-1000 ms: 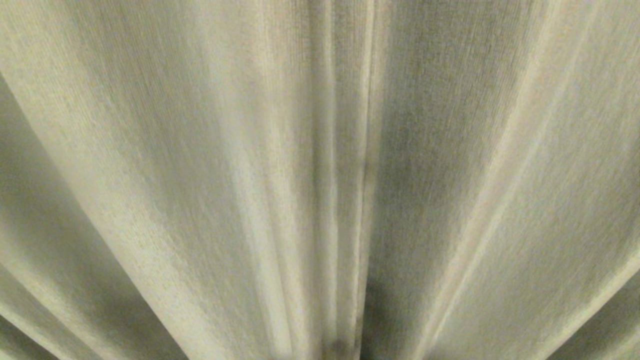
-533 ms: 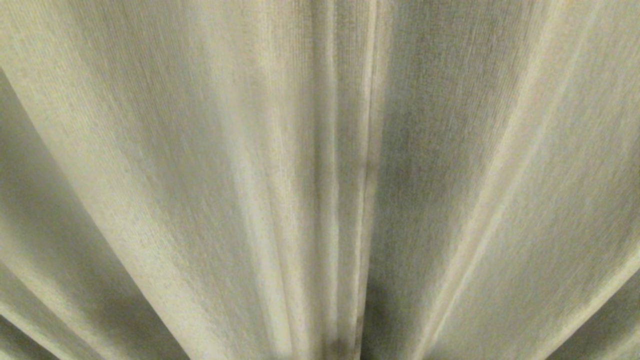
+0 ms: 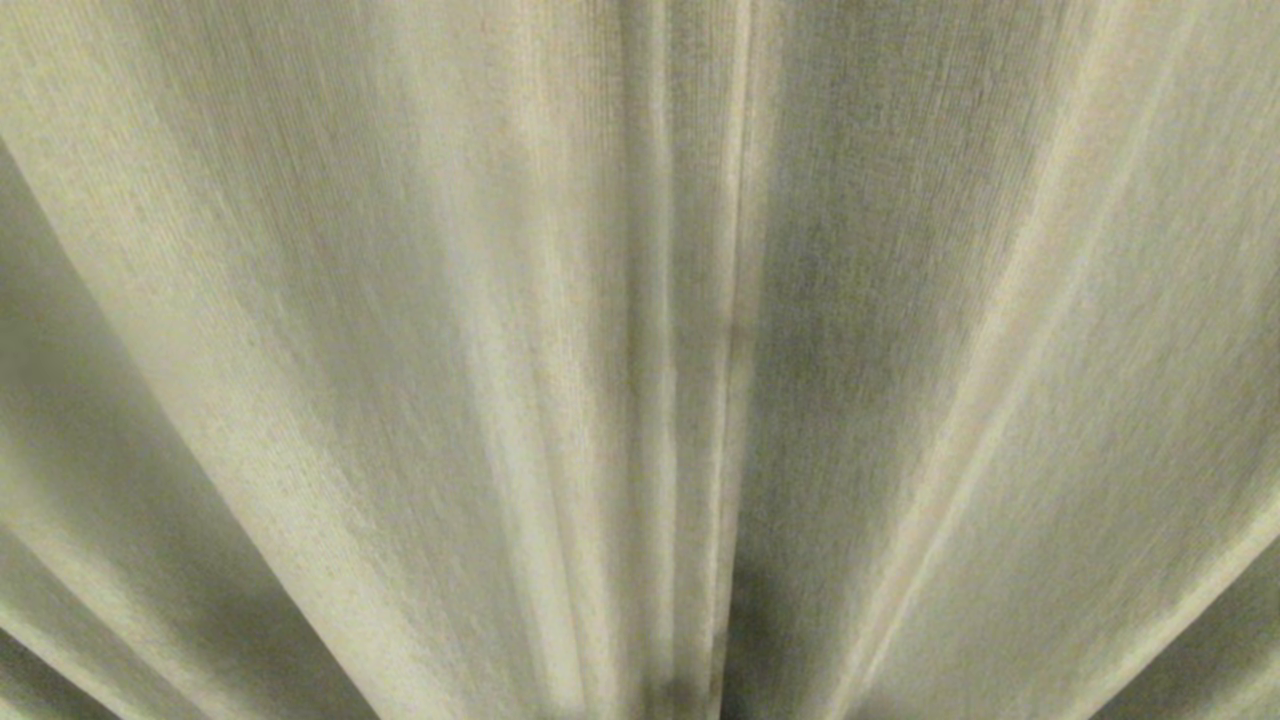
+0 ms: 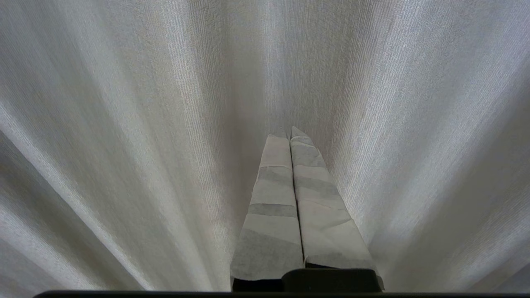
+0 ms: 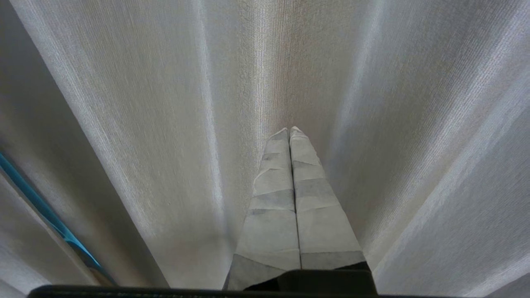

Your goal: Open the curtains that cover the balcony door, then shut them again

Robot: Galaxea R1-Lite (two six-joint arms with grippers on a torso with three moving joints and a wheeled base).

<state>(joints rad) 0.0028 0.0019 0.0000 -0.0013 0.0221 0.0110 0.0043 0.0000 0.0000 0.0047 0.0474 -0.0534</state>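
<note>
Right now the left gripper (image 4: 290, 132) has its two taped fingers pressed flat together with nothing between them, tips close to the cloth; whether they touch it is unclear. Likewise the right gripper (image 5: 289, 131) is closed and empty, pointing at the same fabric. Around both, the curtains (image 3: 420, 330) fill every view in long soft pleats, drawn shut, with two hemmed edges (image 3: 735, 300) meeting near the middle. No balcony door shows behind them. Such cloth looks light and limp, likely to slip and bunch, so pinching a hemmed edge seems the surest hold.
</note>
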